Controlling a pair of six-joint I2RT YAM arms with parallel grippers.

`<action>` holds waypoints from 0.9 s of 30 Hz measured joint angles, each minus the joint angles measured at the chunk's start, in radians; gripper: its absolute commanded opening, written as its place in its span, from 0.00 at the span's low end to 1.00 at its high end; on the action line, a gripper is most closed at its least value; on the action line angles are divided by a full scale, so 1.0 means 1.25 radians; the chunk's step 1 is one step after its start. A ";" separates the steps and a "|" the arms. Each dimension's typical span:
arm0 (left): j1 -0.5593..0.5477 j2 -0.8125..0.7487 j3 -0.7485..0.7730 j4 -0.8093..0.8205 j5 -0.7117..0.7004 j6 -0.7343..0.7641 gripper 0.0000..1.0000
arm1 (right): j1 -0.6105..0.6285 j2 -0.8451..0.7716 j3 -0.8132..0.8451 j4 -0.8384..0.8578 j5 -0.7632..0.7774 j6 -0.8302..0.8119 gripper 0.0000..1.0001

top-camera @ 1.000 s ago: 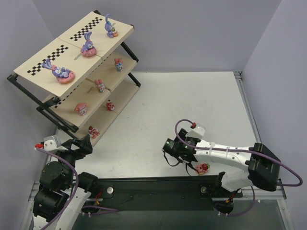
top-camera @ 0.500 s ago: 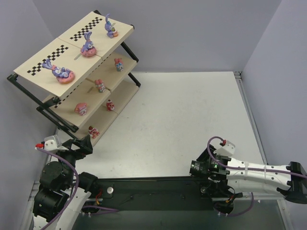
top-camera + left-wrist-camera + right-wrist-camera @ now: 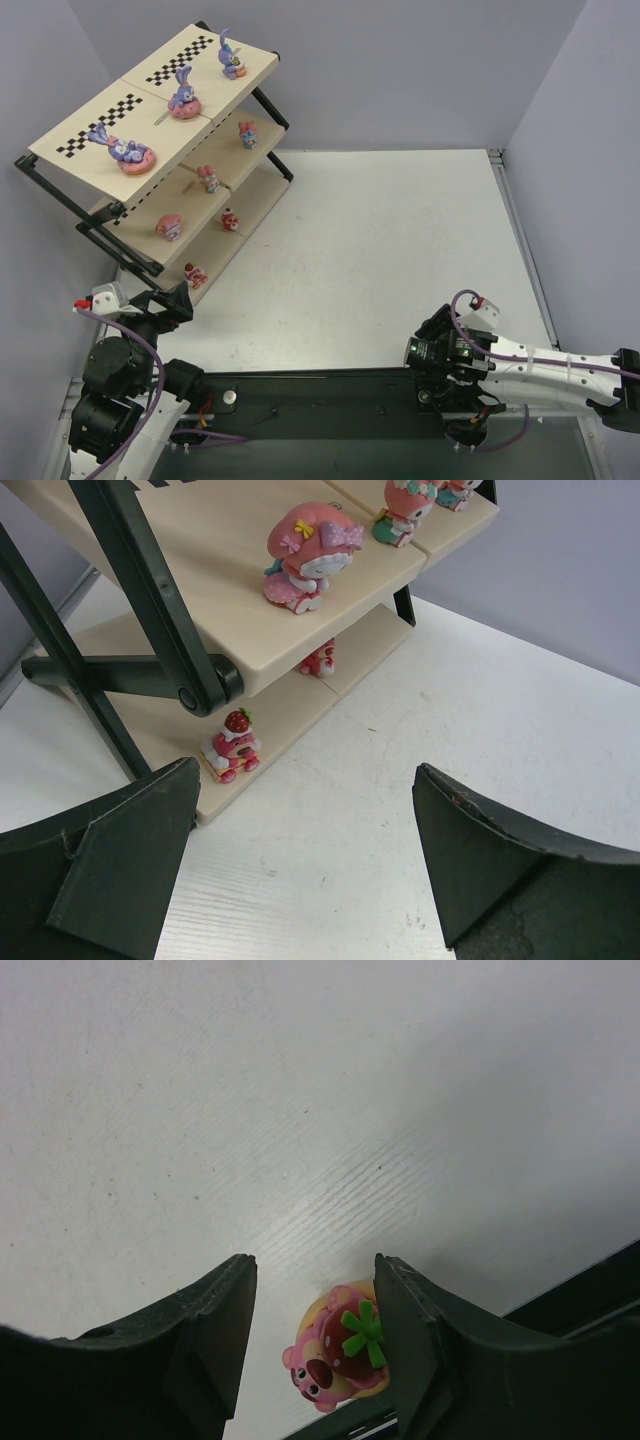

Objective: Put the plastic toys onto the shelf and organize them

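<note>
Held high by the near end of the shelf [image 3: 255, 62]: left gripper [image 3: 305, 780], jaws spread wide, grasping nothing. Well right of the shelf, stretched low over the table: right gripper [image 3: 312, 1265], jaws part-open astride a strawberry-topped pink toy [image 3: 335, 1355], not clenched. Eight other toys [image 3: 183, 100] on the shelf.

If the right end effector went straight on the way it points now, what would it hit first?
Probably the small pink strawberry-topped plastic bear figurine, between the open fingers of the right end effector; then the white table under it.
</note>
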 measured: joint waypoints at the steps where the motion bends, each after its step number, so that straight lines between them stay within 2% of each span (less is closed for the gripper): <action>1: 0.000 0.000 0.000 0.000 -0.002 0.000 0.97 | 0.000 0.011 0.000 0.000 0.000 0.000 0.52; 7: 0.000 0.000 0.000 -0.001 -0.006 -0.001 0.97 | -0.013 0.152 0.041 -0.023 -0.002 -0.001 0.51; 14: 0.000 0.000 0.000 0.000 -0.006 -0.001 0.97 | -0.040 0.191 0.078 -0.040 -0.068 -0.002 0.49; 27: 0.000 0.000 0.000 -0.001 -0.018 -0.005 0.97 | -0.120 0.352 0.164 -0.022 -0.157 -0.003 0.49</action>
